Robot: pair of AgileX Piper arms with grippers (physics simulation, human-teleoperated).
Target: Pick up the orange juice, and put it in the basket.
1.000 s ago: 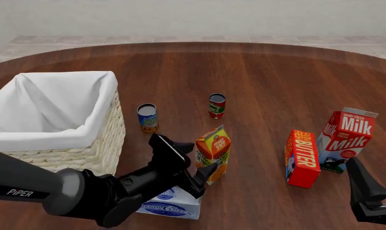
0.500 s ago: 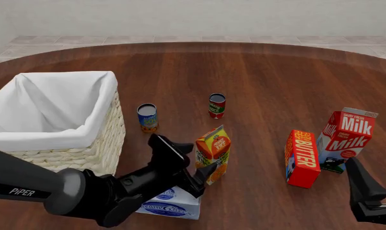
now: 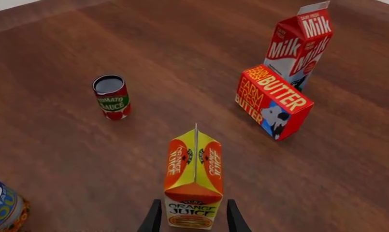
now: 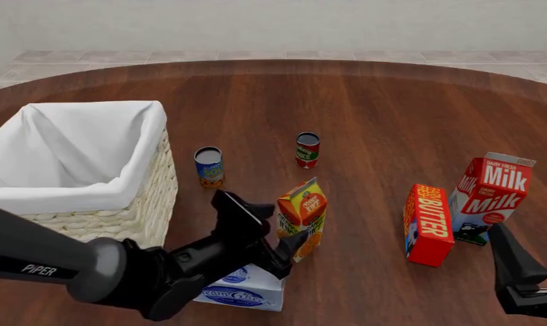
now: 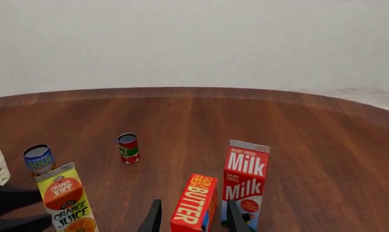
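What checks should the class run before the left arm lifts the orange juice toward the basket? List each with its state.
1. Orange juice upright: ok.
2. Left end effector fingers on both sides of the carton: not yet.
3. Fingers pressed firmly on the carton: not yet.
4. Basket open, with nothing seen inside: ok.
5. Soup can close to the way to the basket: not ok.
6. Right end effector away from the juice, near the butter box: ok.

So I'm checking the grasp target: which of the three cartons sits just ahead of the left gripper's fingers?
The orange juice, the small orange-and-yellow gable-top carton. The left gripper is lined up just short of it; the Milk carton and Butter box stand apart to the right.
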